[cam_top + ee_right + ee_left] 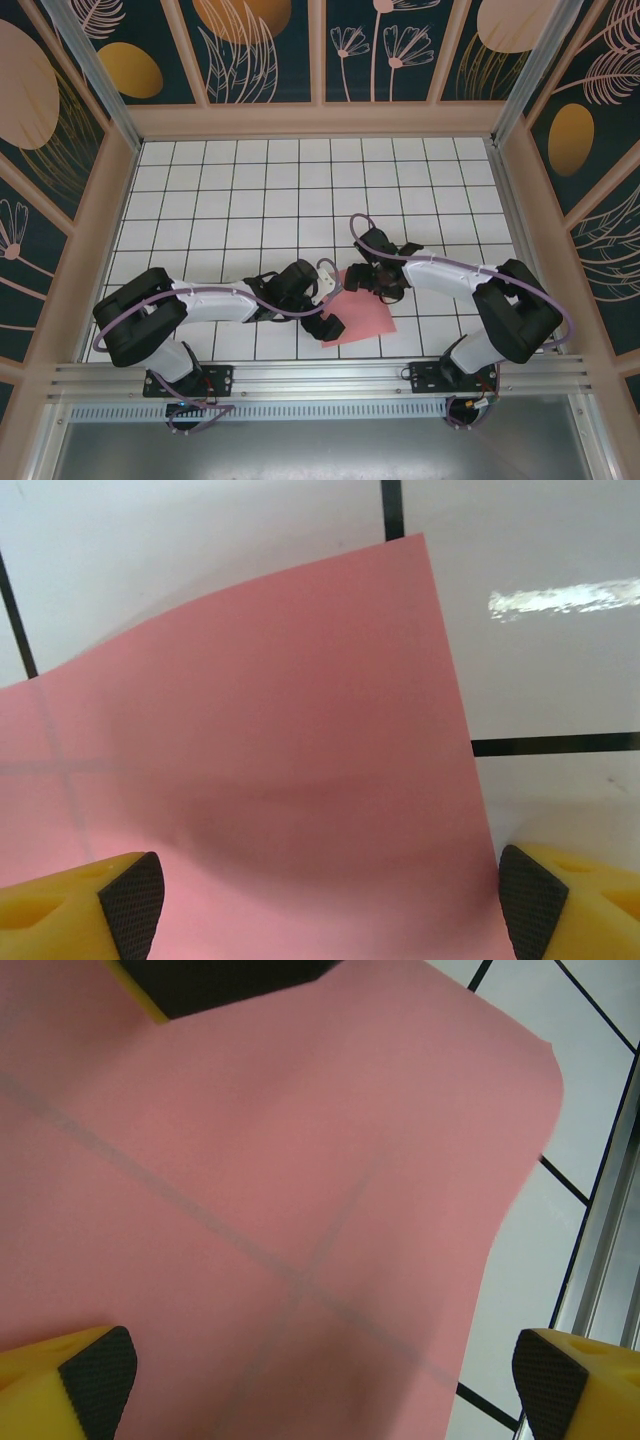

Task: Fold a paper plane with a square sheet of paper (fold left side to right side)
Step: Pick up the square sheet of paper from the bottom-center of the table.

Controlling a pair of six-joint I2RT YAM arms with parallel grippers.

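1. Left gripper point(326, 322) hangs low over the near-left corner of the square sheet of paper point(366, 320). Its jaws are spread wide and grasp nothing. In its wrist view the yellow, black-padded fingertips point(95, 1380) stand far apart, with pink paper point(300, 1160) lying below and between them.
2. Right gripper point(362, 281) sits over the sheet's far edge, its jaws also released and empty. In its wrist view the two pads are set wide above the paper point(280, 730), one of them close to a side edge.
3. Paper position: the salmon-pink sheet lies on the white grid table point(250, 200), close to the near edge and between the two arms. Grid lines show faintly through it, so it appears to be a single, unfolded layer.
4. Paper shape: in the right wrist view one edge bows in a curve, so the sheet may not be lying fully flat.
5. Judgement: the claws seem placed at opposite parts of the sheet so that one can steady it while the other carries the left side over to the right. The fold looks not yet begun.
6. Risk: such thin paper could slide or buckle if pinched unevenly.
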